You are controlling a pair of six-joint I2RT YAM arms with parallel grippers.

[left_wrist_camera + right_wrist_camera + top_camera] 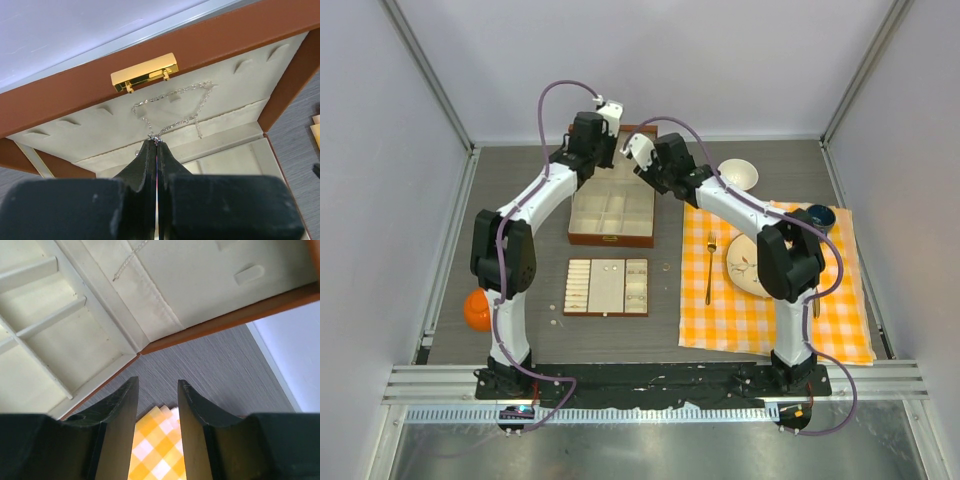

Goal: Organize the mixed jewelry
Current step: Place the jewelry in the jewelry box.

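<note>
The thin silvery chain necklace point(197, 104) hangs across the cream-lined inside of the brown box's raised lid point(200, 40), below the gold clasp point(145, 72). My left gripper point(156, 141) is shut on the chain's lower end; from above it sits at the lid point(610, 112). My right gripper point(156, 382) is open and empty, over the table by the box's right corner point(635, 150). A bit of chain shows in the right wrist view point(131, 259). The box's compartments point(610, 240) look empty. Tiny pieces lie on the cream tray point(613, 268) and on the table point(665, 267), point(556, 322).
An orange-checked cloth point(720, 310) at the right carries a gold fork point(710, 265), a plate point(745, 265) and a dark blue mug point(820, 215). A white bowl point(738, 174) stands behind it. An orange ball point(477, 310) lies at the left edge.
</note>
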